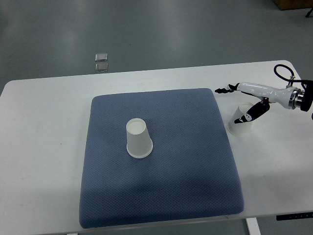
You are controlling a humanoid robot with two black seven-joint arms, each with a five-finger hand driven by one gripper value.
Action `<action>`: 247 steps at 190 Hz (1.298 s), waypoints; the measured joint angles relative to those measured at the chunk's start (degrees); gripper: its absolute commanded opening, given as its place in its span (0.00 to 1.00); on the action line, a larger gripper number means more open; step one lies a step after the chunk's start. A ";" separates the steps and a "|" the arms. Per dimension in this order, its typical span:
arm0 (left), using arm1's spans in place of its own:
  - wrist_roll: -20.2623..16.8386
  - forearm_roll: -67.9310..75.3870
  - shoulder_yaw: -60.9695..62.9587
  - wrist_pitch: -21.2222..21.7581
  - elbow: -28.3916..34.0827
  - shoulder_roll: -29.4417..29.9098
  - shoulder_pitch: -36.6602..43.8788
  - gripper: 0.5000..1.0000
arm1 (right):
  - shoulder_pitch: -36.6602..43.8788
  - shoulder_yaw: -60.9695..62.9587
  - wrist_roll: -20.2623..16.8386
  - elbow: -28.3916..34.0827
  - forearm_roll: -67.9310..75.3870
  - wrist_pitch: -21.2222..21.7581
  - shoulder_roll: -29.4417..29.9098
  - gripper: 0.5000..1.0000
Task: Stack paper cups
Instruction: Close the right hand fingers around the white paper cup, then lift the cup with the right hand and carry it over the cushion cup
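Right hand (243, 104), reaching in from the 3 o'clock edge, poised over the second paper cup (239, 122). Fingers spread and slack, one set pointing out toward 9 o'clock above the cup, a thumb-like digit dropping down against the cup's upper wall. Touching or just beside it, hard to say which; no closed grasp visible, so read as released, holding nothing.

That cup upside down on the bare white table (44, 147), just off the 3 o'clock edge of the blue mat (161, 191). First paper cup (138, 139) also inverted, alone on the mat a little toward 9 o'clock of its middle, well apart from the other. No left arm in view.

Step in hand, as judged: the approach to pick up the cup at 3 o'clock; nothing stacked yet. Next move likely calls for closing thumb and fingers around the cup wall gently enough not to crush thin paper, lifting straight up, carrying toward 9 o'clock, then lowering squarely over the mat cup so that rim slides down over base.

Beyond the table at 11 o'clock, two small metal floor plates (101, 62).
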 measured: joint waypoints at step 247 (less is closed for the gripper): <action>-0.02 0.00 0.00 -0.01 0.00 0.00 -0.03 1.00 | 1.27 -7.94 -0.84 -4.50 -6.69 -9.70 -0.96 0.51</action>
